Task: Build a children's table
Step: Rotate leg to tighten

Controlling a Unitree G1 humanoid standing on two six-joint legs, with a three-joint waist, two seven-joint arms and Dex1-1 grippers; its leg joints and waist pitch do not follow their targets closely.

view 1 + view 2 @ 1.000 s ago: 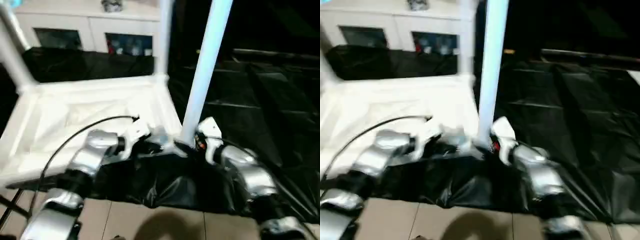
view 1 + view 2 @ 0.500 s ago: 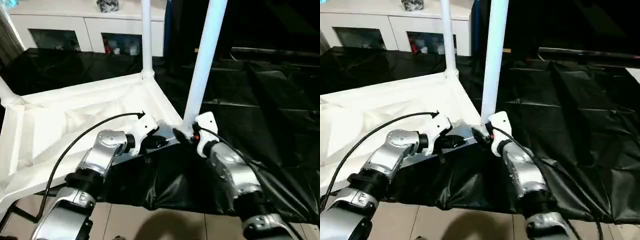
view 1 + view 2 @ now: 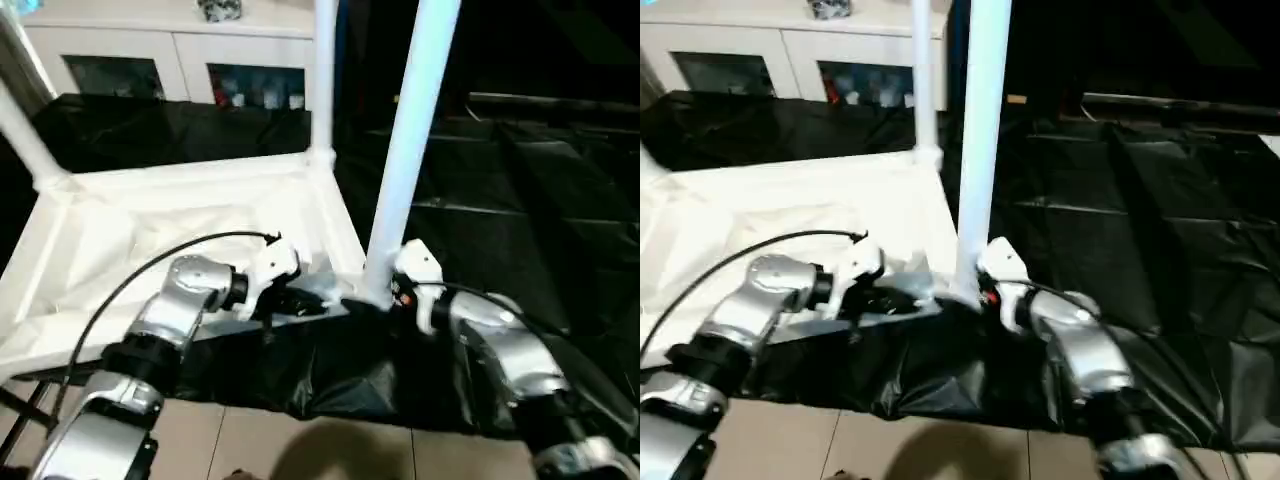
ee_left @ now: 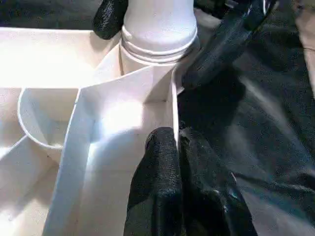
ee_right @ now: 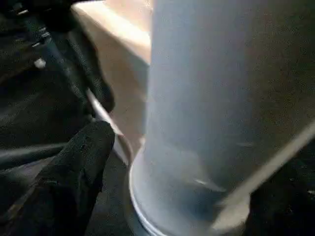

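The children's table lies upside down, its white ribbed top [image 3: 190,215] on a black sheet. Legs stand up from its corners: one at the near right [image 3: 410,150], one at the far right [image 3: 322,80], one at the left [image 3: 25,130]. My left gripper [image 3: 305,300] is at the near rim beside the near right corner. In the left wrist view its fingers [image 4: 162,182] are shut on the thin rim wall. My right gripper [image 3: 375,295] is open at the base of the near right leg [image 5: 206,98], with a finger [image 5: 86,157] standing just off each side.
A white cabinet with glass doors [image 3: 180,70] stands behind the table. The black sheet [image 3: 520,200] spreads out to the right. Tiled floor [image 3: 300,450] shows at the near edge. A black cable [image 3: 150,270] arcs over my left forearm.
The head camera has hardly moved. Both grippers stay at the near right corner. The right gripper's fingers have spread wider around the leg's base.
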